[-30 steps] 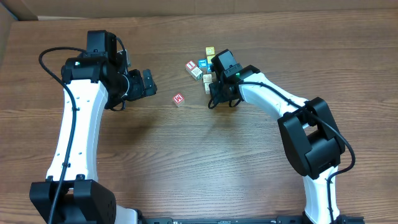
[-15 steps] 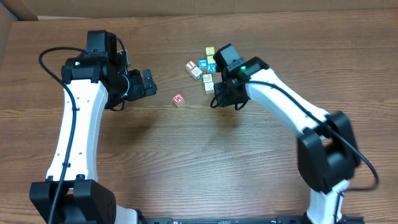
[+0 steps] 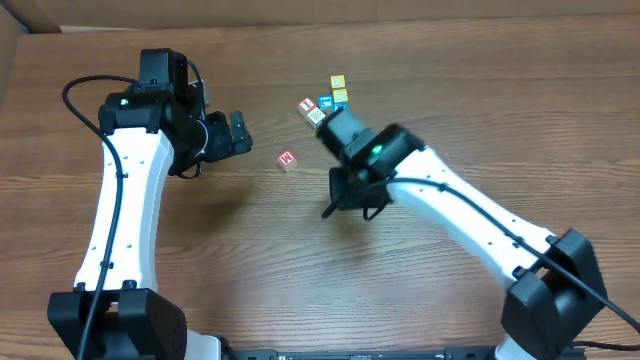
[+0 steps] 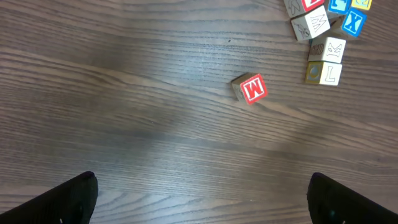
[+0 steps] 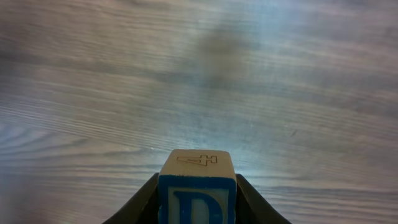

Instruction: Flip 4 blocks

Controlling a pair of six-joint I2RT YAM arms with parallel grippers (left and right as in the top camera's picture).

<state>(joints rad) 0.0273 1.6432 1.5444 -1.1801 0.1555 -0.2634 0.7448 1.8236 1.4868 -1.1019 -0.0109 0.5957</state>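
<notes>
Your right pincer (image 5: 197, 208) gripped the D block (image 5: 197, 183); your left pincer (image 4: 202, 199) stood released, M block (image 4: 254, 88) ahead.

I seem to work at a robotics lab bench. There is one plain wood-grain surface (image 3: 300, 260), with my white-and-black left arm (image 3: 125, 210) and right arm (image 3: 470, 225) rising from its near edge. The only props are a few small alphabet blocks (image 3: 326, 103), with no household clutter around.
</notes>
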